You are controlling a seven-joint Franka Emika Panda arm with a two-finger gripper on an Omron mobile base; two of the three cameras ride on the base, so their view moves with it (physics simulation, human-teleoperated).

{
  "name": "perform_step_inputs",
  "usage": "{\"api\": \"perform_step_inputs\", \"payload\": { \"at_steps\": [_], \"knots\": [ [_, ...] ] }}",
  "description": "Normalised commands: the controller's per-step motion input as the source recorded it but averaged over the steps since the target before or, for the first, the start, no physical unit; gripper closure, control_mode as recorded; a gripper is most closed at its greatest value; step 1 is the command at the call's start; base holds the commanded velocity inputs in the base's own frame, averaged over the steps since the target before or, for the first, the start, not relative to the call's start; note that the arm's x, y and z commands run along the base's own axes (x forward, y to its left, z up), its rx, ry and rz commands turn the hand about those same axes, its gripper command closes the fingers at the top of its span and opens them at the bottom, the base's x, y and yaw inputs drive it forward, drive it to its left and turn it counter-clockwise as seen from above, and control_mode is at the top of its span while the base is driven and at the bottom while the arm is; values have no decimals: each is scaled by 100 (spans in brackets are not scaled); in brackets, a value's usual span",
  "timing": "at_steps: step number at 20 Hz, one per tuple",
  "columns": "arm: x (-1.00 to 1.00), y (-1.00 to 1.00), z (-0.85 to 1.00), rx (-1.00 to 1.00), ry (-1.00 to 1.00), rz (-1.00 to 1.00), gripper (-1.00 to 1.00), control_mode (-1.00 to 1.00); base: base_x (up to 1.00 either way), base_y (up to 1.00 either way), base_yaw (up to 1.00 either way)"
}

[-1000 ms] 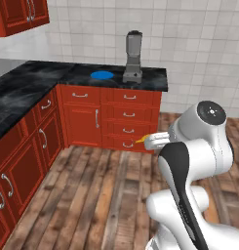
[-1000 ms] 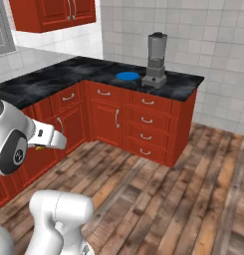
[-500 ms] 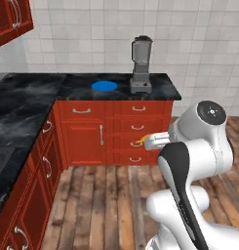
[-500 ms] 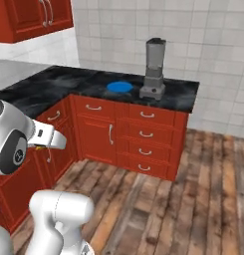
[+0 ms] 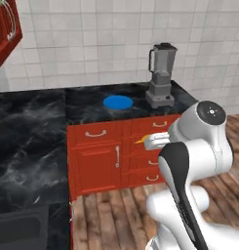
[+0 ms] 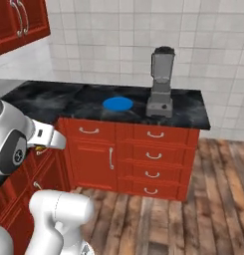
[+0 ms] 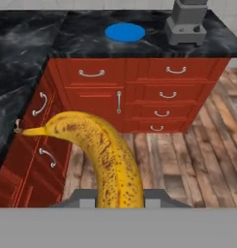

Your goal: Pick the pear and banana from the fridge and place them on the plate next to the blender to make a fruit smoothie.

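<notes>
My gripper [image 5: 149,142] is shut on the banana [image 7: 103,155], a spotted yellow one that curves up between the fingers [image 7: 156,196]; its tip [image 5: 140,141] pokes out to the left of the hand. I hold it in the air in front of the red cabinets, below counter height. The blue plate [image 5: 117,102] [image 6: 118,103] [image 7: 125,32] lies flat and bare on the black counter. Just right of it stands the blender [image 5: 161,75] [image 6: 161,82] [image 7: 187,24]. The pear and the fridge are out of view.
The black marble counter [image 5: 38,132] runs in an L over red drawers and doors [image 6: 153,154]. Red wall cabinets [image 6: 19,22] hang at upper left. Open wooden floor [image 6: 213,199] lies before the cabinets. The tiled wall [image 5: 91,44] is behind.
The whole picture has shifted: the base has moved, and the counter with plate and blender now looks nearer and more head-on. The banana stays in my shut gripper.
</notes>
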Motion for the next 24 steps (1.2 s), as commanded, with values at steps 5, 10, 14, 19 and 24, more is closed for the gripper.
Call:
{"api": "perform_step_inputs", "payload": {
  "at_steps": [5,10,14,19,24],
  "knots": [
    [0,0,0,0,0,0,100,100,100,54,-30],
    [0,0,0,0,0,0,100,100,100,-2,-22],
    [0,0,0,0,0,0,100,100,98,-4,-9],
    [32,-8,-4,0,4,0,100,-100,39,-1,0],
    [100,-32,-59,0,35,-6,100,-100,0,0,0]
  ]
}}
